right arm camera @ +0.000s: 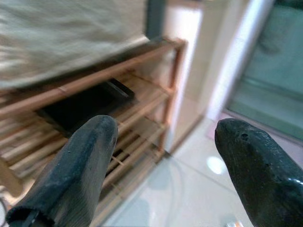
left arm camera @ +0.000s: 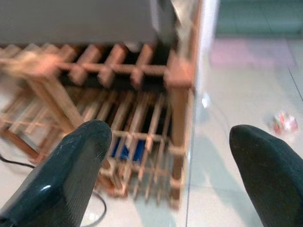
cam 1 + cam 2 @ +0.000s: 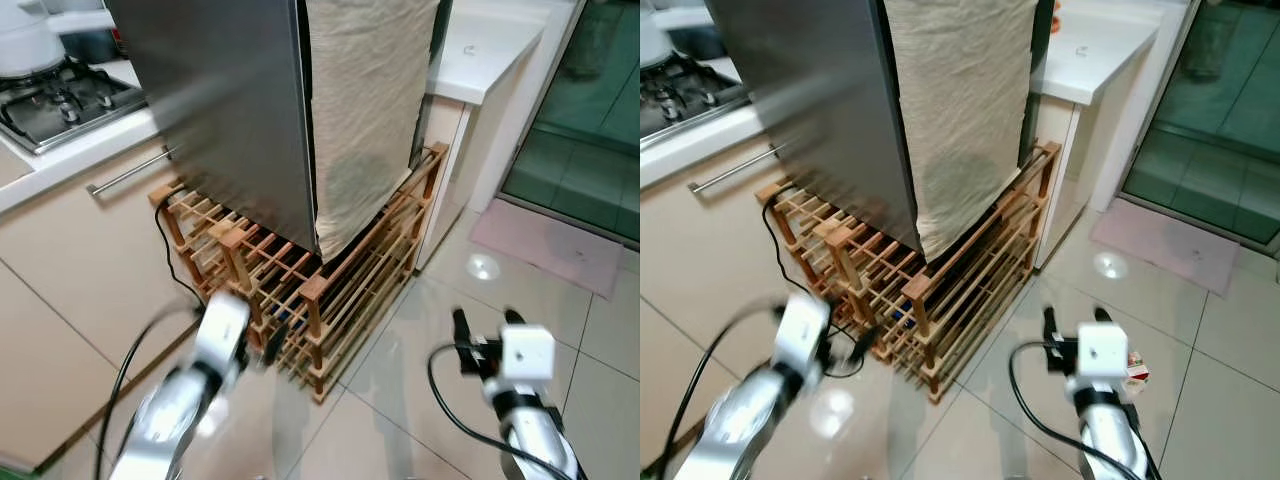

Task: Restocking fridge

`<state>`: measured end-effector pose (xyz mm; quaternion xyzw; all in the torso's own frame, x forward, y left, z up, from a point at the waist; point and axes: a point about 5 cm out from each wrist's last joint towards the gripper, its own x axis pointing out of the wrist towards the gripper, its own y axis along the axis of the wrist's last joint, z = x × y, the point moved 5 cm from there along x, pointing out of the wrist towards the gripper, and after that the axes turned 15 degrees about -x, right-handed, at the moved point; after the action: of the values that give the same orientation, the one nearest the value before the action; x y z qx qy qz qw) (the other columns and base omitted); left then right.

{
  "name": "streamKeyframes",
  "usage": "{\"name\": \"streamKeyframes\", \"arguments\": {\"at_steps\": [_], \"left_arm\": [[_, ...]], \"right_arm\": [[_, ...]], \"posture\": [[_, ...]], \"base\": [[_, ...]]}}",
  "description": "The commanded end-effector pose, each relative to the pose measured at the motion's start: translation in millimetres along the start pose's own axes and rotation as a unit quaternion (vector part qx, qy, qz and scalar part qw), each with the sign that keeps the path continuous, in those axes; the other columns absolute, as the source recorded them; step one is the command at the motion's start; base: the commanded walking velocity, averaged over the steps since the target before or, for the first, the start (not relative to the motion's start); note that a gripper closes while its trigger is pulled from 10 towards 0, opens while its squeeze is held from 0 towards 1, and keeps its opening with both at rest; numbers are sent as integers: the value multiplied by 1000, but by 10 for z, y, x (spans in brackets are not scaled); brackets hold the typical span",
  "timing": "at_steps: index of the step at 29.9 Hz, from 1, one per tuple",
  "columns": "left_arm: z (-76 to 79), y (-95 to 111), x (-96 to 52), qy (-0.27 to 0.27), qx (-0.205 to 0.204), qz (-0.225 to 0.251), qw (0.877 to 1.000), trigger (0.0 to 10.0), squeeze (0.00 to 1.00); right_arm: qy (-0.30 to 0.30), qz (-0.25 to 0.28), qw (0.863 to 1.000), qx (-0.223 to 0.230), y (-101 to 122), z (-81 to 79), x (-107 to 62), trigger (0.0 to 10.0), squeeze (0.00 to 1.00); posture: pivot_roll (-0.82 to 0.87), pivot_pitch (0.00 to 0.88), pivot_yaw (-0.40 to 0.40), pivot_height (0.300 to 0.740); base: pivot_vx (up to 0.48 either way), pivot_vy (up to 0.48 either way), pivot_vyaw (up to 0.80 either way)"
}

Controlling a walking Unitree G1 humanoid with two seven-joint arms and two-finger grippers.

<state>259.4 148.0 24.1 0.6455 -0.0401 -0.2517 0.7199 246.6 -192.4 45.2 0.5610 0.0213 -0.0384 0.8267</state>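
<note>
i stand facing the tall grey metal fridge point(image 3: 225, 110), which sits on a slatted wooden rack point(image 3: 300, 290) beside the white kitchen counter point(image 3: 70, 150). a creased beige cloth point(image 3: 365, 110) hangs down the fridge's side, its lower edge reaching the top of the rack. i cannot make out a handle or an open door from here, so i judge the fridge shut.

my left gripper point(image 2: 170, 156) is low, near the rack's front corner post, its two black fingers spread wide with nothing between them. past them i see the rack's lower shelf and something blue point(image 2: 125, 149) tucked behind the slats; it is too blurred to name. my right gripper point(image 1: 163, 156) hangs over the pale tiled floor point(image 3: 420, 400) to the rack's right, its jaws also parted and empty. beyond it a flat black tray-like thing point(image 1: 85, 106) lies on a rack shelf.

a small crumpled red-and-white packet point(image 3: 1137, 373) lies on the tiles just beside my right wrist; i cannot tell whether it is meant for the fridge.

as i judge it, restocking has barely begun: i carry nothing, and everything is left — picking up an item, opening the door, and placing it inside.
</note>
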Motion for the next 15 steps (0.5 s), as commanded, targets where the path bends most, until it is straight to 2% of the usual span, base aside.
{"name": "streamKeyframes", "arguments": {"at_steps": [1,2,3,4,5,6,9,10,12,15], "left_arm": [[-4,298,35,-2,5,57,998,10000,0],[-7,348,43,1,2,66,998,10000,0],[-13,522,85,13,-23,101,995,10000,0],[-13,522,85,13,-23,101,995,10000,0],[-6,666,110,19,-37,128,991,10000,0],[8,754,119,20,-34,144,989,10000,0],[15,781,123,20,-30,148,988,10000,0],[66,865,129,11,-31,160,987,10000,0],[86,895,130,8,-31,164,986,10000,0],[163,943,148,-7,-25,165,986,10000,0]], "right_arm": [[2,27,1000,1,124,-19,10,10000,0],[-1,29,1000,3,127,-15,11,10000,0],[-3,37,999,3,142,-16,40,10000,0],[-3,37,999,3,142,-16,40,10000,0],[-3,46,999,1,165,-20,62,10000,0],[-1,51,999,-3,176,-24,74,10000,0],[1,51,999,-3,173,-25,78,10000,0],[5,40,999,0,93,-121,117,10000,0],[7,36,999,1,58,-169,134,10000,0],[15,24,1000,4,12,-440,204,10000,0]], "posture": [[-98,0,67,740],[-98,0,67,740],[-98,0,64,740],[-98,0,64,740],[-98,0,62,740],[-98,0,60,740],[-98,0,59,740],[-95,0,57,740],[-96,0,58,740],[-93,0,57,740]], "base": [[0,0,0],[0,0,0],[0,0,0],[0,0,0],[0,0,0],[0,0,0],[0,0,0],[0,0,0],[0,0,0],[469,0,0]]}}
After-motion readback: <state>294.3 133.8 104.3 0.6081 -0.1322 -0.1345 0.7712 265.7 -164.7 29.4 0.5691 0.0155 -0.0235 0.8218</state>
